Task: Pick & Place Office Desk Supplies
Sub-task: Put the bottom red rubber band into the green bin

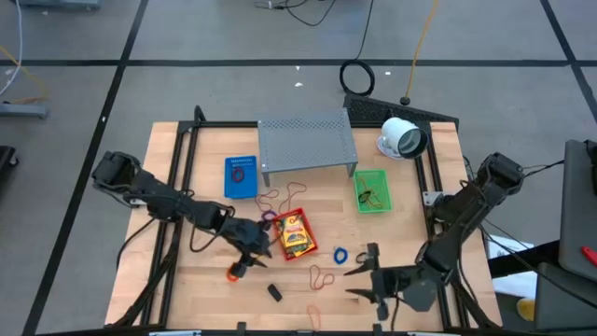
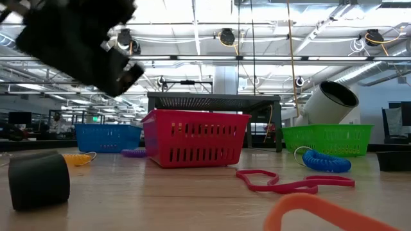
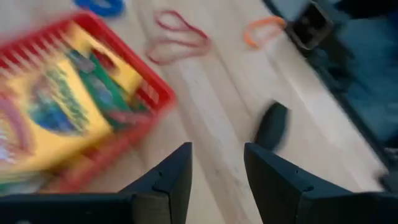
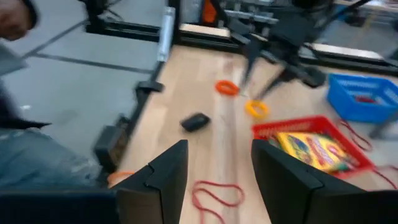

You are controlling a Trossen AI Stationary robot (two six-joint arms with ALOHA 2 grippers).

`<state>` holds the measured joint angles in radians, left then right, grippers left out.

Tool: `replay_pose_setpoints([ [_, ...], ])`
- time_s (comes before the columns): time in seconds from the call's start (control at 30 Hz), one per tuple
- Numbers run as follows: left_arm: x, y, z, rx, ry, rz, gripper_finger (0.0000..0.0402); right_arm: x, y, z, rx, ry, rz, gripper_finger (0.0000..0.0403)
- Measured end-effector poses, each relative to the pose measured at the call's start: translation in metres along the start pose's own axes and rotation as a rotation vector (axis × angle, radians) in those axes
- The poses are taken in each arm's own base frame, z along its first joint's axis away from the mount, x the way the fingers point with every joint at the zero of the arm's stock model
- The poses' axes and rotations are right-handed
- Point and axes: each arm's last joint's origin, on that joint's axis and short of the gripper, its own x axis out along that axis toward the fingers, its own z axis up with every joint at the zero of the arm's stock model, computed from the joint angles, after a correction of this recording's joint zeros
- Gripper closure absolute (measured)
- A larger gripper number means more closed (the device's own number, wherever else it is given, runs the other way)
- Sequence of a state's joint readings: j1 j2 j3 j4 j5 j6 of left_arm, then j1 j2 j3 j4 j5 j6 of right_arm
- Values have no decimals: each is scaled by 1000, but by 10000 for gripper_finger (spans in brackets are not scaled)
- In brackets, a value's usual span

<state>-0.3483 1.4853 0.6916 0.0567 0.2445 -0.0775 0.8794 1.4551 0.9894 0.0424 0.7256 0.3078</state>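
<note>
Your supplies lie scattered over the tabletop: a yellow packet sits in the red basket near the middle, a blue coil just right of it, a red rubber band in front of that, an orange band off the basket's front-left corner, and a small black piece alone toward the front edge; the blue basket and green basket stand farther back, either side of the grey shelf.

The packet looks flat and glossy, printed in green and red on yellow; the bands are thin loops lying flat on the wood — little for fingers to catch.

The left end effector is beside the red basket's left side, its fingers apart and empty; the right end effector hangs over the front right, also spread and empty.

Watch the left arm first — it is close enough to the basket that a reach toward the black piece or the orange band could shove it; a flat band may also slip out of a pinch, and with both arms near the front middle you risk their crossing.
</note>
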Motion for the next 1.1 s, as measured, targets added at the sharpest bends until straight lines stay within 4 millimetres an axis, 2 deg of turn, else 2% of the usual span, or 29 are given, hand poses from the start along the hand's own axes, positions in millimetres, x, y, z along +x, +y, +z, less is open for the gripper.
replay_pose_setpoints([
  [0.1,2,6,-22,-52,-30,-72,249,4,-8,-11,31,18,-37,236],
  [0.27,2,3,-31,-25,-154,-130,249,14,-22,-11,78,37,-60,236],
  [0.4,1,-7,-22,-49,-256,-174,249,22,-33,-12,119,78,-58,236],
  [0.6,1,-18,-14,-56,-361,-104,249,29,-47,-16,176,157,-64,236],
  [0.73,2,-21,-14,-53,-370,-74,249,34,-51,-22,243,228,-43,236],
  [1.1,2,-21,-14,-60,-371,-69,250,75,-54,-59,307,476,66,236],
])
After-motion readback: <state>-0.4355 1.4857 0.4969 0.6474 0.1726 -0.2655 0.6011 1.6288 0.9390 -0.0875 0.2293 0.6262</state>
